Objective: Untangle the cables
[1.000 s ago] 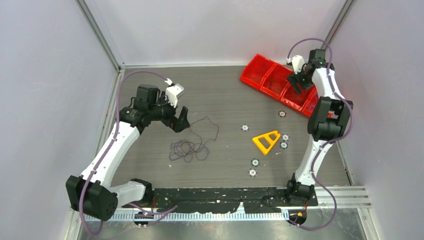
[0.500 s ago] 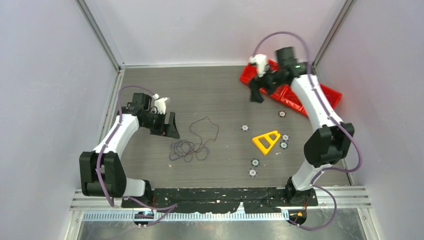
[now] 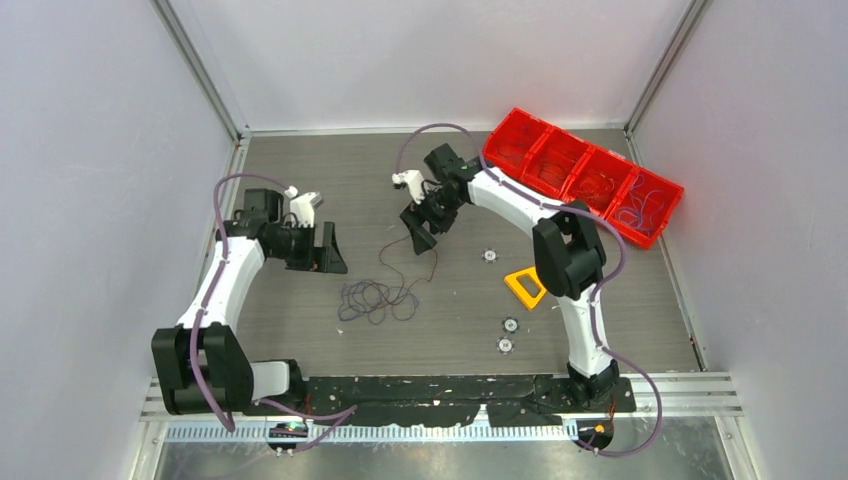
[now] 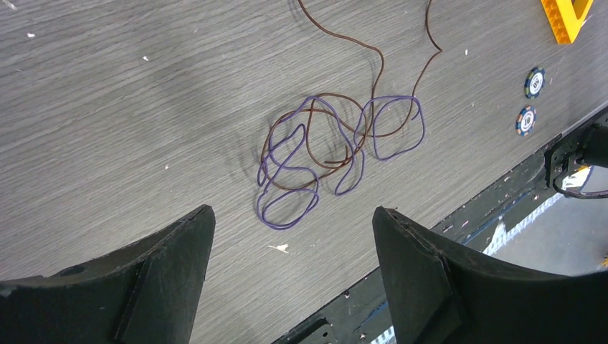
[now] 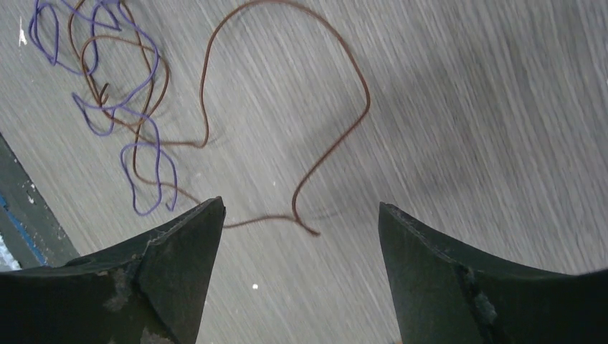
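hovering left hand (image 3: 327, 252) and right hand (image 3: 418, 232), wide and empty, near the cables (image 4: 315, 143); next i should pinch the brown end (image 5: 313, 232) and pull.

Purple & brn cables (image 4: 315, 154), red bin (image 3: 571, 168), yel triangle (image 3: 520, 288)

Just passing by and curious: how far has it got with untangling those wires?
Done: a few wires already lie in the red tray. In hand: nothing; both grippers are open, the right gripper over a loose loop of brown wire, the left gripper near the clump. Left: that purple and brown clump is knotted.
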Motion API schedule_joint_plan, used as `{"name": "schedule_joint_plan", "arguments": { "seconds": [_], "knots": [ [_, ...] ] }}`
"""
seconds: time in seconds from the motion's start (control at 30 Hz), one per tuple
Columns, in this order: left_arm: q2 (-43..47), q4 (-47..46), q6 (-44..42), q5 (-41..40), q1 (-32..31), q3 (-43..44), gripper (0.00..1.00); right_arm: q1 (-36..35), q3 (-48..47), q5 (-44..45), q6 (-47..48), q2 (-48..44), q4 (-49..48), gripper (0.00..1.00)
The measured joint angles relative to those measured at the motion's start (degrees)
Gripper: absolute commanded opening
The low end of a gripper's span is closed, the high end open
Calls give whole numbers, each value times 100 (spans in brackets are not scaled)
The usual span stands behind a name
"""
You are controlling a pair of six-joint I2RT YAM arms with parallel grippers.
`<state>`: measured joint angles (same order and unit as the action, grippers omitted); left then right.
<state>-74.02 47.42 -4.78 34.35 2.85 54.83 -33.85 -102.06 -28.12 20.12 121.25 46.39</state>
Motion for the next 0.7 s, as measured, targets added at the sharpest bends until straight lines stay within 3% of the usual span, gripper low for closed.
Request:
{"name": "schedule_joint_plan", "arguments": {
  "seconds": [0.1, 0.13, 0.2, 0.43, 0.47, 0.7],
  "knots": [
    [125, -2, 2, -2, 0, -33, 83, -90, -195, -2, -59, 271, -28, 54],
    [151, 0, 4, -2, 2, -39, 83, -101, -260, 2, -57, 352, -55, 34],
    [175, 0, 7, -4, 2, -42, 83, -107, -378, 11, -44, 492, -105, 9],
    [321, -81, 11, 70, 44, -22, 91, -68, -555, -299, -11, 428, 90, 6],
    [389, -162, 13, 144, 55, -17, 98, -48, -595, -387, -15, 284, 160, 6],
    [1246, -1569, 501, 994, 7, 317, 100, 7, -1488, -997, -275, -1836, -269, 5]
  ]
}}
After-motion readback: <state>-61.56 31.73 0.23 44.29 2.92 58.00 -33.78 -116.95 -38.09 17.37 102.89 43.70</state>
